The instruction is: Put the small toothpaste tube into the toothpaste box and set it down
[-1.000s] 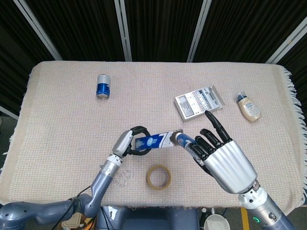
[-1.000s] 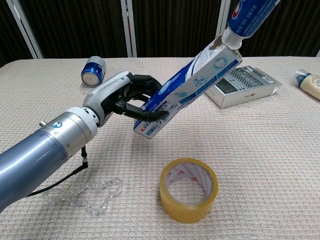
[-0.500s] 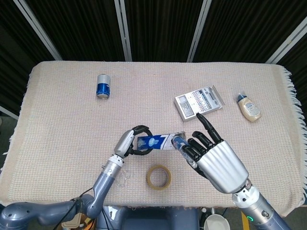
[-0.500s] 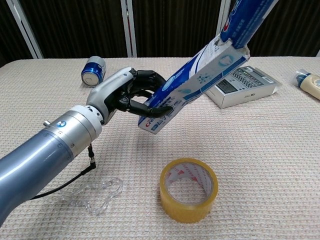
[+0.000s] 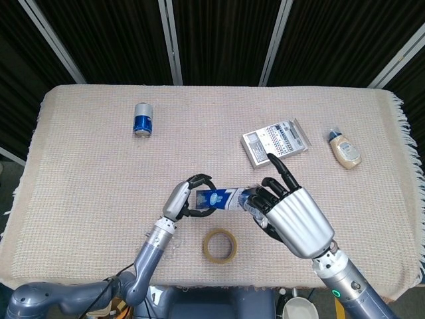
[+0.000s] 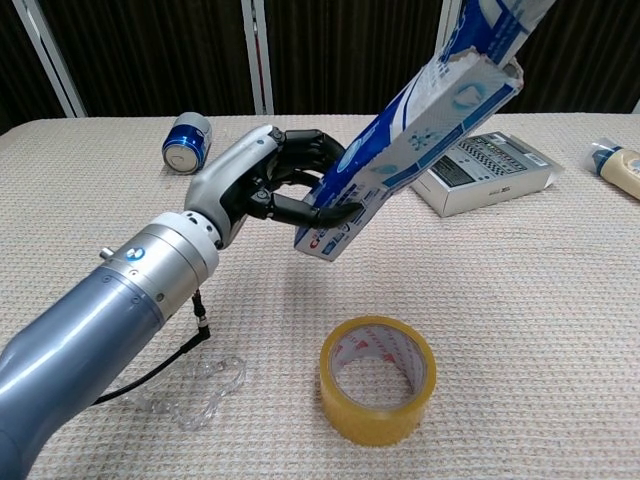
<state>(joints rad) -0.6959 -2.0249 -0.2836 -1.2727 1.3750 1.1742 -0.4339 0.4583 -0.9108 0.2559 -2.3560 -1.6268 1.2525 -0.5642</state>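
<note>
Your left robot hand (image 6: pixel 268 182) grips the toothpaste box (image 6: pixel 405 155) by its lower end, tilted up above the cloth-covered surface (image 5: pixel 99 166). Your right robot hand (image 5: pixel 292 216) holds the small toothpaste tube (image 6: pixel 495 25), now partly inside the box's open mouth. Remaining: seat the tube fully, then set the box down.

Glossy printed cardboard on the toothpaste box (image 6: pixel 410 140), creased at its open end. Smooth brushed metal on the left hand (image 6: pixel 262 185) shell, matt black fingers (image 6: pixel 300 205). Coarse woven cloth over the table (image 5: pixel 93 166). Shiny yellowish plastic tape roll (image 6: pixel 378 378), lower centre.
</note>
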